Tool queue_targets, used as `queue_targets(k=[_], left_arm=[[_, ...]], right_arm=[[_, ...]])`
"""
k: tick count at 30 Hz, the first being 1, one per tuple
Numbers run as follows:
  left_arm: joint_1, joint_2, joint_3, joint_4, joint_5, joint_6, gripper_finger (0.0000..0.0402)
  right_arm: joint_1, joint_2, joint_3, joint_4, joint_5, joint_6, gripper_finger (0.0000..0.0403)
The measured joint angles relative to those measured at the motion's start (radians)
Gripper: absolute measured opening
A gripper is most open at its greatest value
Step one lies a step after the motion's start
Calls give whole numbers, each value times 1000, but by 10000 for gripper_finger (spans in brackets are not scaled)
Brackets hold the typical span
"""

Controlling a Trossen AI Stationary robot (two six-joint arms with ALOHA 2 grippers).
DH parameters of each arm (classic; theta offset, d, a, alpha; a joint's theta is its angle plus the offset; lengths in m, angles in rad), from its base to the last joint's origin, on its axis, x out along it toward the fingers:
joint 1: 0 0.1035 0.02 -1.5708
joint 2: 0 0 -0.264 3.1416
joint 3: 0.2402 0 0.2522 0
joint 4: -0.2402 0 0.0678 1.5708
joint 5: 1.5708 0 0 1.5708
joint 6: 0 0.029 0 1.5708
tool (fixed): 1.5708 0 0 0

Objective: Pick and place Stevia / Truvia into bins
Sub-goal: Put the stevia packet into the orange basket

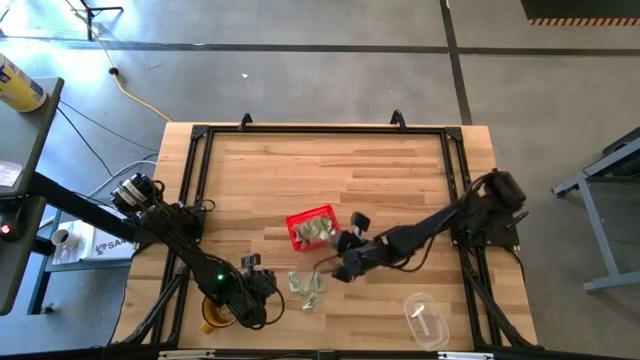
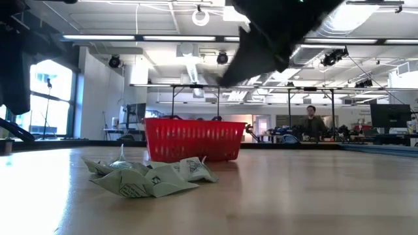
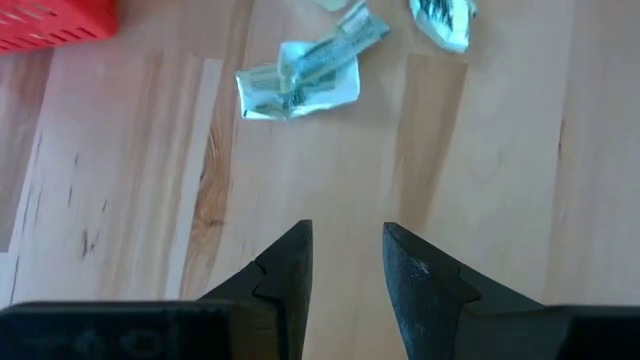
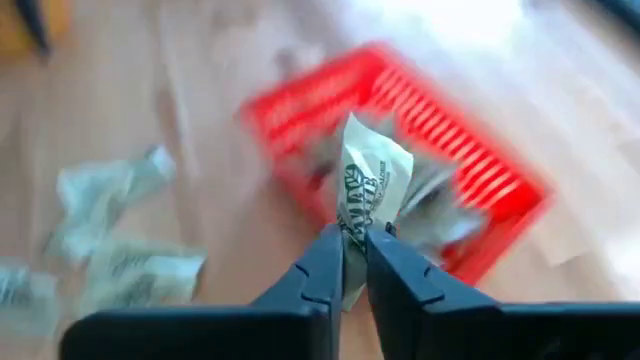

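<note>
A small red slotted basket [image 1: 312, 227] stands on the wooden table with several pale green and white packets inside. More crumpled packets [image 1: 307, 287] lie on the wood near the table's front edge, seen as a heap in the low view [image 2: 147, 177]. My right gripper [image 4: 355, 245] hovers just right of the basket, shut on one packet [image 4: 370, 185]. My left gripper [image 3: 347, 245] is open above bare wood, left of the loose packets [image 3: 300, 80], touching nothing. My right gripper pinches one packet's lower end [image 4: 352, 232] between its two fingers. The packet stands up beyond the fingertips, crumpled, lifted clear of the table, with the red basket [image 4: 420, 150] behind it.
An amber cup [image 1: 212, 315] sits at the front left under the left arm. A clear plastic cup [image 1: 425, 318] lies at the front right. A black frame rail [image 1: 320, 130] runs around the table. Bare wood stretches across the far half.
</note>
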Motion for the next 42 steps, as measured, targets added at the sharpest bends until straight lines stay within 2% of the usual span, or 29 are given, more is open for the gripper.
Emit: queue_targets(k=[3, 5, 9, 12, 15, 18, 23, 26, 29, 33, 37, 42], left_arm=[[0, 0, 0, 5, -23, -5, 156], [0, 0, 0, 15, -35, -6, 156], [0, 0, 0, 39, -79, -6, 156], [13, 0, 0, 52, -87, -6, 156], [29, 0, 0, 50, -87, -7, 156], [50, 0, 0, 56, -82, -27, 156], [94, 0, 0, 96, -18, -57, 156], [99, 9, 0, 145, -17, 45, 156], [97, 14, 0, 192, -18, 254, 156], [122, 30, -2, 236, -21, 452, 156], [180, 62, -2, 264, 19, 544, 156], [247, 102, -1, 275, 135, 617, 156]], right_arm=[[-48, -32, 1, 29, 15, -22, 49], [-90, -33, 1, 33, -26, -21, 47], [-175, -5, 1, 80, -193, -25, 32], [-220, 14, 1, 144, -349, -20, 39], [-228, 16, 1, 156, -373, -21, 78], [-227, 16, 1, 142, -378, -17, 135], [-202, 15, 1, 125, -451, 11, 225], [-137, -6, 1, 118, -433, -45, 249], [-66, -28, 2, 52, -390, -72, 254], [14, -32, 2, -88, -313, -46, 255], [71, -32, 2, -188, -259, 30, 255], [113, -33, 2, -203, -202, 125, 255]])
